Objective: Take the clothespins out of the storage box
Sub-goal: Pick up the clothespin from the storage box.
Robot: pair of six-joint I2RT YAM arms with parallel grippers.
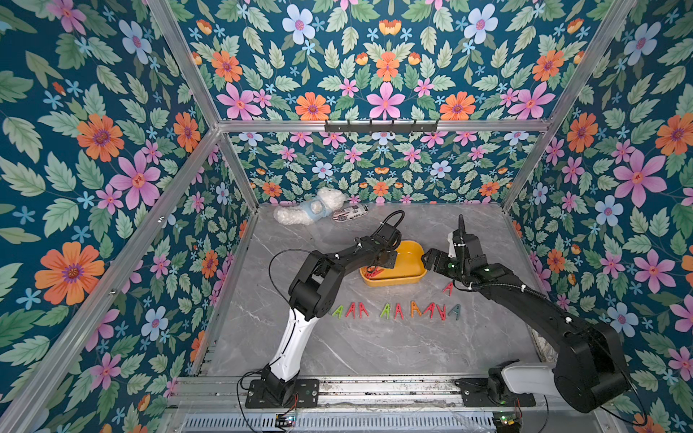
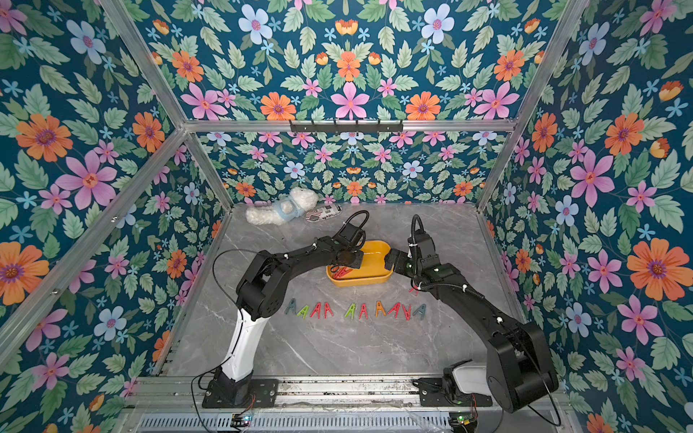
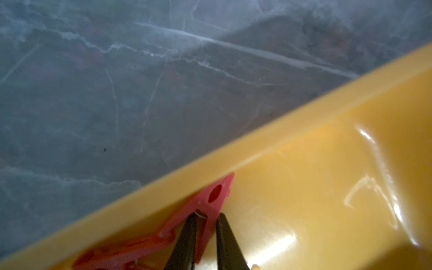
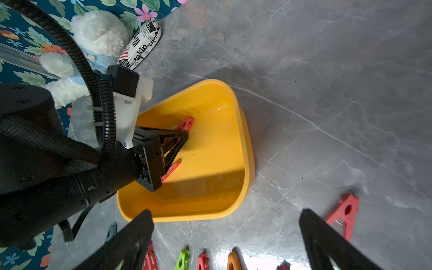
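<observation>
The yellow storage box (image 1: 407, 278) (image 2: 371, 279) stands mid-table. Inside it my left gripper (image 1: 378, 265) (image 3: 207, 216) is shut on one leg of a red clothespin (image 3: 211, 201) (image 4: 187, 123) lying against the box wall (image 3: 292, 145). Another red clothespin (image 3: 112, 254) (image 4: 170, 170) lies beside it. My right gripper (image 1: 431, 262) (image 4: 225, 214) hangs open and empty just off the box's right end. Several clothespins form a row (image 1: 397, 310) (image 2: 360, 311) on the table in front of the box. A single red one (image 1: 448, 288) (image 4: 343, 215) lies near my right arm.
A white plush toy (image 1: 311, 210) and a printed pouch (image 1: 350, 212) lie at the back left by the wall. A black hook rail (image 1: 380, 126) runs along the back frame. Floral walls close in three sides of the grey marble table (image 1: 375, 348).
</observation>
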